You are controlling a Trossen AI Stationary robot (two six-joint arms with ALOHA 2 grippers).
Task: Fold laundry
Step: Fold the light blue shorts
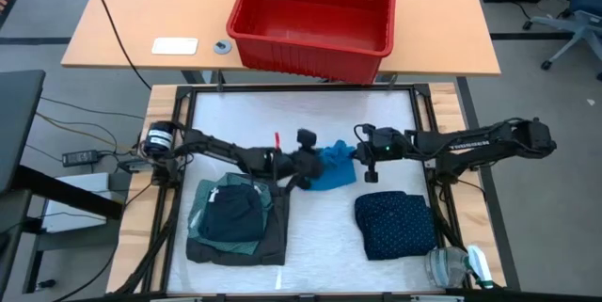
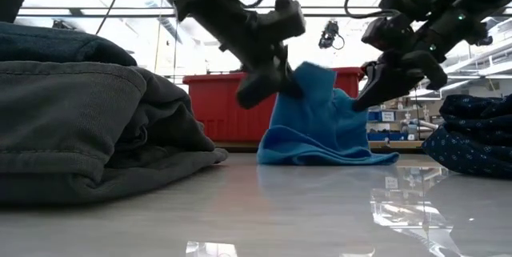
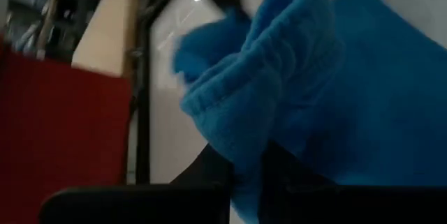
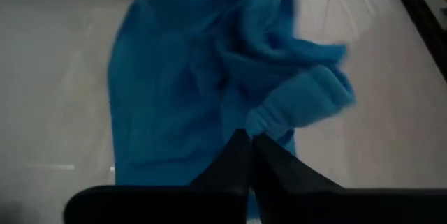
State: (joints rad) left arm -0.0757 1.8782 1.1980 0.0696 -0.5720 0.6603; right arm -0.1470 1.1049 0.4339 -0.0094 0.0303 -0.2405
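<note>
Blue cloth (image 2: 324,125) pinched both sides: left tool (image 2: 268,81) & right tool (image 2: 370,90) clenched on it.

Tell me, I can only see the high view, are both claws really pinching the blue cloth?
Observer: Yes. In its wrist view the right claw is shut on a bunched edge of the blue cloth.
Operator: And the left one?
Observer: The left claw is shut on a fuzzy hem of it too.
Operator: Is the cloth lifted off the table?
Observer: Partly. In the low view its top is held up between the arms, while its bottom edge lies spread on the table.
Operator: Is the pile on the left tall?
Observer: The grey folded pile looks thick there, with a dark piece on top.
</note>
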